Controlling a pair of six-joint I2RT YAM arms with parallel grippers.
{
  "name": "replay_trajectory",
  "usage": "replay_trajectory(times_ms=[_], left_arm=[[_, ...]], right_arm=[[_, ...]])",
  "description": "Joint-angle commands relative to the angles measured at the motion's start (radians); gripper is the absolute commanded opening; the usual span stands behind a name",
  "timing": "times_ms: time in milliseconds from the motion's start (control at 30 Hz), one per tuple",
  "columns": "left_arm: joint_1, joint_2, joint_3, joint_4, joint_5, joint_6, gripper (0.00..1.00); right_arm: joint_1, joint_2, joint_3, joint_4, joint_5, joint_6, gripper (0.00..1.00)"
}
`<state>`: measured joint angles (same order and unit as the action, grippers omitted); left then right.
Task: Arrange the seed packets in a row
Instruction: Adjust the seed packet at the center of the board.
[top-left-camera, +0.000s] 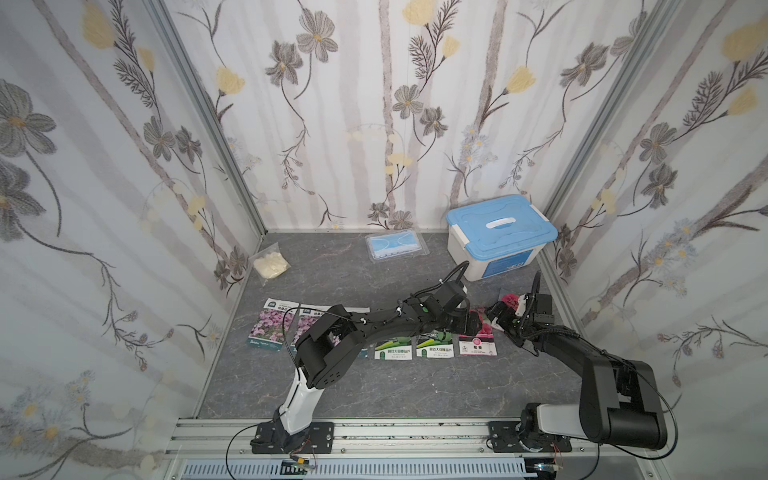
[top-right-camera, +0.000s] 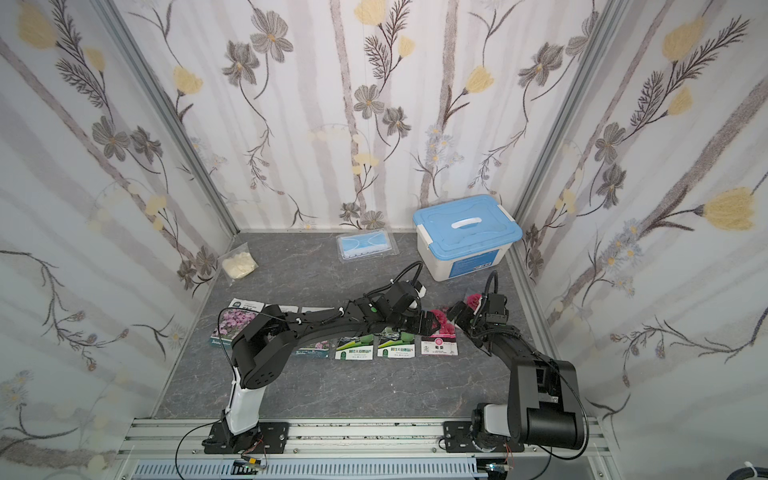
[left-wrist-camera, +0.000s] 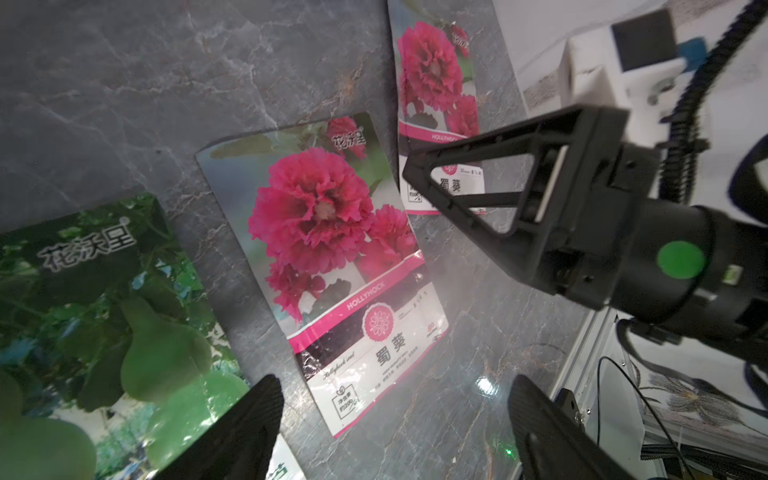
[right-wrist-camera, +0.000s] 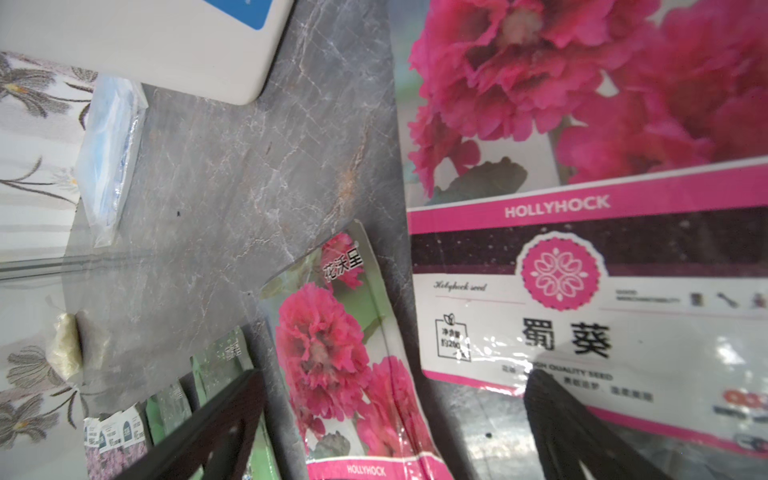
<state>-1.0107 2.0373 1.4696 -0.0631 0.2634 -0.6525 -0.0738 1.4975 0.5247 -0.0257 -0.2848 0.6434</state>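
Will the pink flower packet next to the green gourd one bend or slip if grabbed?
Probably floppy: the pink flower packet is thin, with rippled edges. Likely slippery, since its glossy face shows glare. Lying flat on the table, it should slide rather than roll.

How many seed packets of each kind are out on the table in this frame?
Purple-pink flower packets: 3, one mostly hidden under the left arm
Green gourd packets: 2
Red hollyhock packets: 2
Total: 7
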Motion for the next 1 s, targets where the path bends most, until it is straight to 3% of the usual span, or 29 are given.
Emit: replay_trajectory(times_ms=[0, 467, 967], left_arm=[[0.004, 0.005, 0.009, 0.023, 0.010, 0.022, 0.88], [0.004, 0.024, 0.006, 0.028, 0.021, 0.017, 0.88], [0.015, 0.014, -0.005, 0.012, 0.003, 0.013, 0.91]], right_arm=[[-0.011, -0.024, -0.011, -0.010, 0.039, -0.004, 1.00], [-0.046, -0.204, -0.018, -0.096, -0.012, -0.008, 1.00], [-0.045, 0.134, 0.161, -0.049, -0.007, -0.057, 1.00]])
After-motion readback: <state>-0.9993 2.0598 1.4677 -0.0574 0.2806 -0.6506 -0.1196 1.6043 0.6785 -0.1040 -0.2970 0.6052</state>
